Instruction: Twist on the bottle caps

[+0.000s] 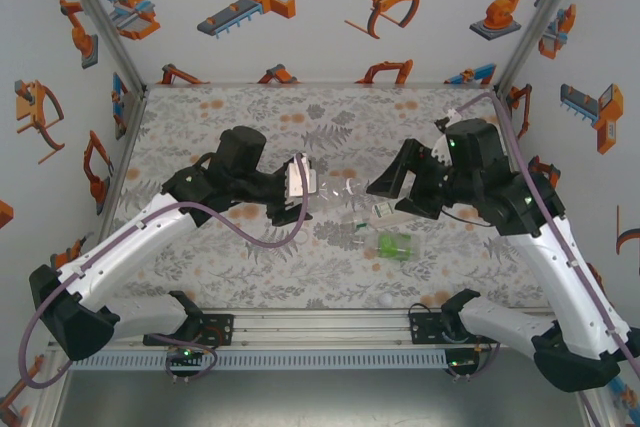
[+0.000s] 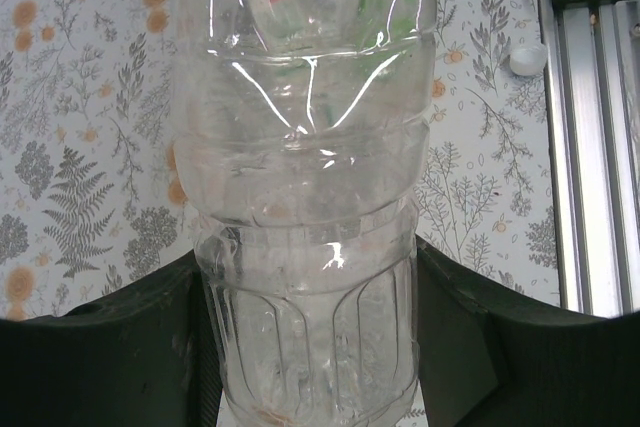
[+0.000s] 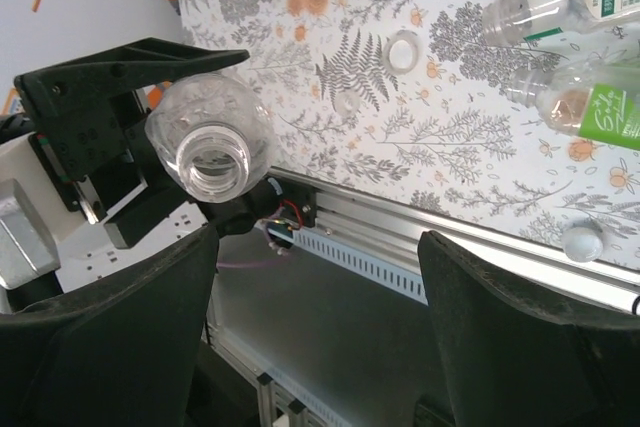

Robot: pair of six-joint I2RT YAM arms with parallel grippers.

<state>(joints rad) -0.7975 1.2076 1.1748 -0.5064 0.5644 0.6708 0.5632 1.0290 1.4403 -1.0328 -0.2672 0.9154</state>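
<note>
My left jaws grip an uncapped bottle point(image 2: 310, 277). My right jaws gape empty; next I'd fetch the white cap point(image 3: 583, 242), lower right.

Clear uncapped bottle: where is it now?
Top view, centre-left: the clear bottle is clamped between the left gripper's fingers, open neck pointing at the open right gripper. A green-labelled bottle lies on the table to its right.

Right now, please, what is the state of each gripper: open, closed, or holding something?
Left gripper: closed on a clear ribbed plastic bottle, its mouth uncapped.
Right gripper: open, holding nothing.
</note>
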